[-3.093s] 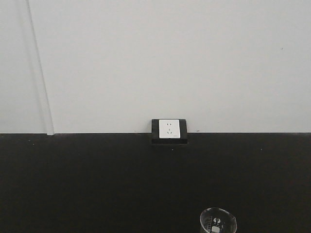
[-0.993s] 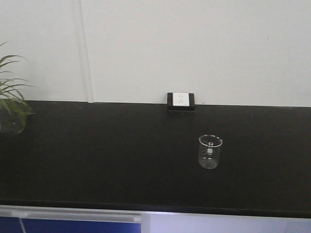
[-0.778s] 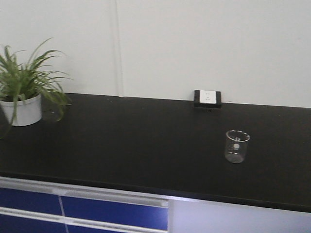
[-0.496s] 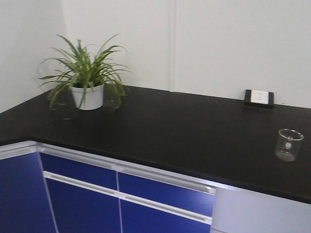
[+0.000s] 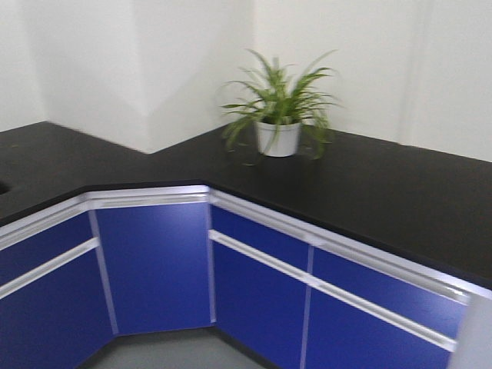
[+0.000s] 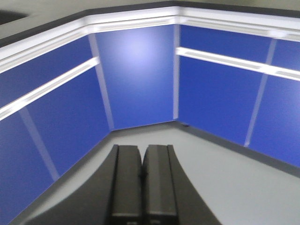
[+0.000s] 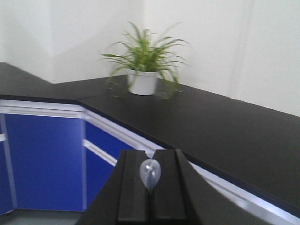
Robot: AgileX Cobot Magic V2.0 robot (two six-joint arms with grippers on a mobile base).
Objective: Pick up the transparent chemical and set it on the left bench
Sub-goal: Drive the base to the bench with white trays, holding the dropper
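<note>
The clear glass beaker is out of view in every current view. My right gripper [image 7: 150,152] is shut on the translucent bulb of a plastic dropper pipette [image 7: 150,172], which pokes up between its black fingers. My left gripper [image 6: 142,147] is shut and empty, held low over the grey floor in front of the blue cabinet fronts. The left bench [image 5: 54,157], a matte black countertop over blue cabinets with white trim, runs from the inner corner to the left edge of the front view. It also shows in the right wrist view [image 7: 23,79].
A potted green plant [image 5: 278,115] in a white pot stands on the black counter [image 5: 400,192] by the wall corner. Blue cabinet fronts [image 5: 154,261] meet at an inner corner above a grey floor [image 6: 225,183]. A sunken basin edge [image 5: 3,187] shows at far left.
The front view has swung left along the counter. The beaker and the wall socket have slid out at the right, and the plant and the cabinet corner have come into view.
</note>
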